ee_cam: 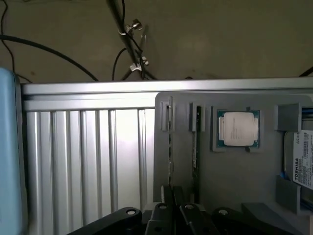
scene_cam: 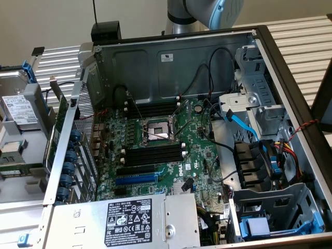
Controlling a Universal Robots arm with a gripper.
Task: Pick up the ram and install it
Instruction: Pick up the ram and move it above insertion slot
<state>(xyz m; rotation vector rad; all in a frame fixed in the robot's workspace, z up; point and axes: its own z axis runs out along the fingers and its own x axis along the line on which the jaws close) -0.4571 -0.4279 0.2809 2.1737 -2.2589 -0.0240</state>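
ram (ee_cam: 197,147) is standing on edge in a slot of the grey tray (ee_cam: 234,186), green edge showing. It's sitting between the CPU (ee_cam: 238,129) and a thinner edge-on strip (ee_cam: 169,147) in the next slot; can't tell what that strip is.

gripper (ee_cam: 173,193) is hanging over the tray edge with jaws closed together and nothing between them. The fingers are lining up with the thin strip, so ram is lying just to the side of them, toward the CPU. No contact with ram showing.

A drive (ee_cam: 304,161) is sitting past the CPU at the tray's far side. The tray is resting on a ribbed aluminium table (ee_cam: 88,161). Beyond the table's edge, cables (ee_cam: 132,44) are trailing over a dull floor (ee_cam: 220,39).

Exterior view: the open case (scene_cam: 171,62) is lying on the table, with the board (scene_cam: 202,140) facing up. The black slots (scene_cam: 155,155) are sitting empty beside the socket (scene_cam: 158,129), and the blue slot (scene_cam: 136,179) is just below them. The PSU (scene_cam: 129,220) is at the near edge. The arm (scene_cam: 205,13) is reaching in behind the case's back wall.
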